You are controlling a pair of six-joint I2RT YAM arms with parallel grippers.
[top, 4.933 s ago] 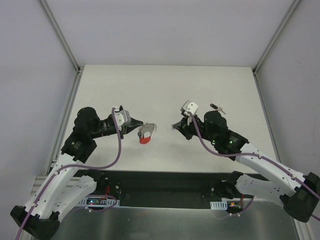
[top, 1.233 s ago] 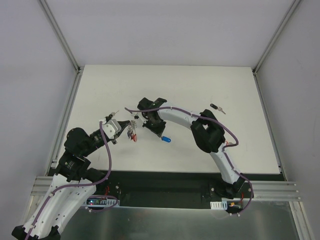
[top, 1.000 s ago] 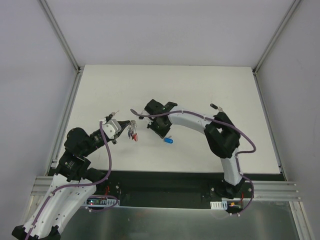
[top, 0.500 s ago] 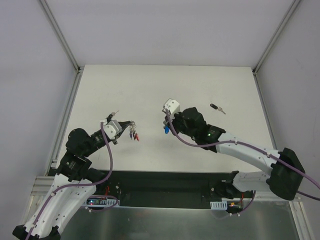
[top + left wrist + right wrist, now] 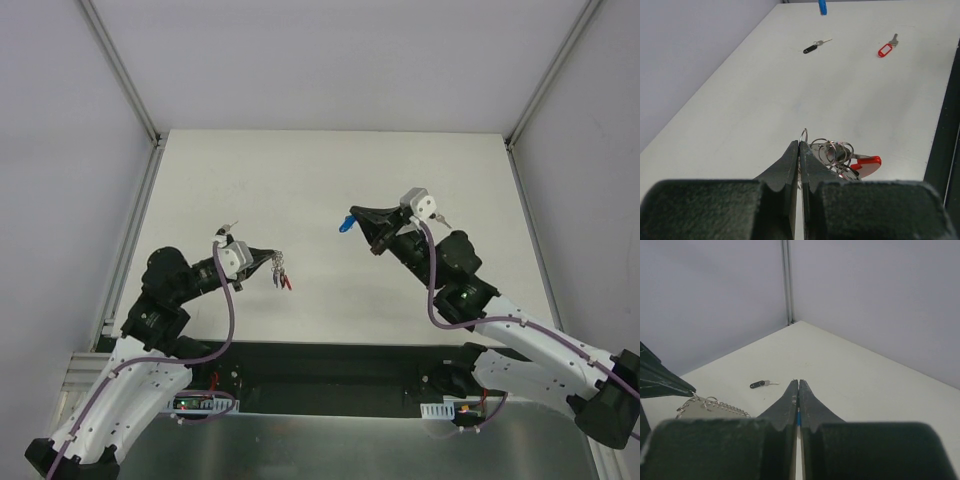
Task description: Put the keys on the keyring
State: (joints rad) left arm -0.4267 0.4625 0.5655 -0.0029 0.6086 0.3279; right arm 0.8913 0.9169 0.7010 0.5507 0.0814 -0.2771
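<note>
Left fingers (image 5: 798,150): pressed together on the ring end of the keyring (image 5: 840,156); chain and red band hanging loose; thin pinch, liable to slip or swing.
Blue key (image 5: 344,224): held up, well apart from the keyring; small hole, easy to miss the ring.
Right fingers (image 5: 798,390): clamped on the blue key; could twist or drop it on contact.
Spare keys: black key (image 5: 812,48) and red-tagged key (image 5: 886,49) lying on the table (image 5: 740,100), not yet threaded.
</note>
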